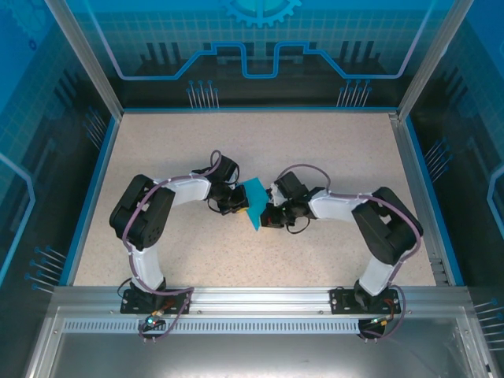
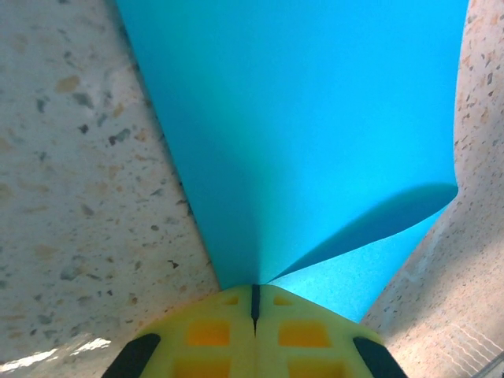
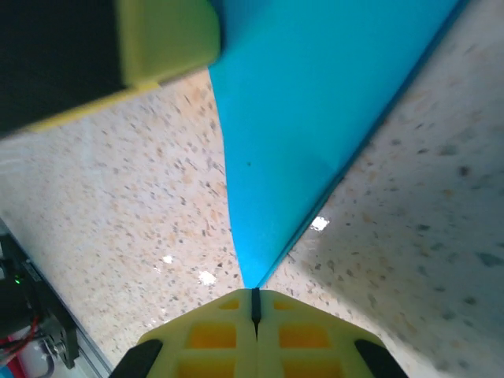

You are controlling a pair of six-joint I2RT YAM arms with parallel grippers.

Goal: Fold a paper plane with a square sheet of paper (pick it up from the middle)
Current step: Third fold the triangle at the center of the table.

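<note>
Paper (image 1: 254, 201) lying on worktop (image 1: 339, 150) centre between both arms | left fingers (image 2: 209, 331) closed on one end | right fingers (image 3: 209, 335) shut at the pointed tip | advice: pull evenly, line edges up before creasing, avoid twisting or tearing

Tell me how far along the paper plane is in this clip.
Early stage. Done: the paper is partly folded on the table, worked from either side by the left gripper and the right gripper, both shut. In hand: it bends between them, lying on the table, one flap curling in the left wrist view. Left: only a pointed kite shape shows so far, so most folding remains.
</note>
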